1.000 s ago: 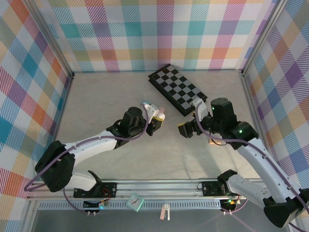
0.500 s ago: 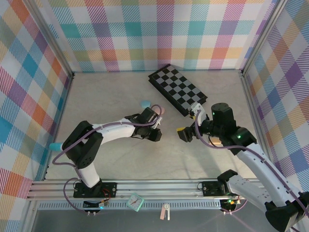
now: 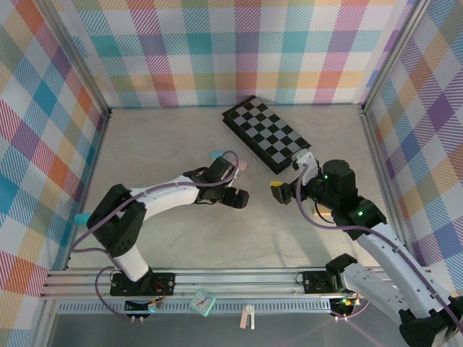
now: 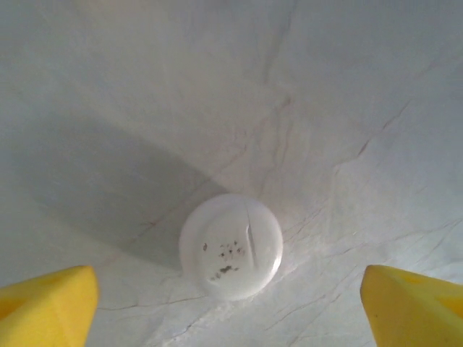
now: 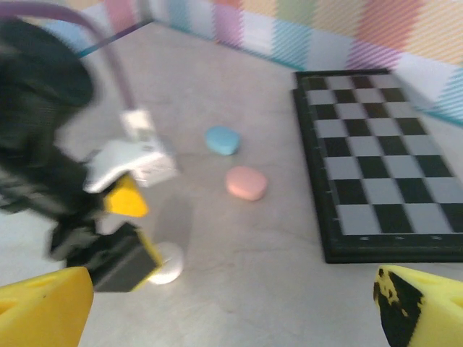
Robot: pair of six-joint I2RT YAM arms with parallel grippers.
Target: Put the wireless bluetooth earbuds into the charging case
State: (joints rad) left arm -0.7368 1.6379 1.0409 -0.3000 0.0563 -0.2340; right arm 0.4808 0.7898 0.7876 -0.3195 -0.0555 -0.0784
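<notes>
Hovering with yellow fingers spread wide, the left gripper (image 4: 230, 307) had the white charging case (image 4: 231, 246) lying centred just ahead of them on the pale, creased tabletop (image 4: 347, 87). The right gripper (image 5: 231, 307) gaped too, a chessboard (image 5: 376, 159) ahead to its right, plaid walls (image 3: 239, 50) around.

no readable text, labels or numbers anywhere.

1 checkerboard (image 3: 266, 134), seemingly flat, on table (image 3: 159, 144)
</notes>
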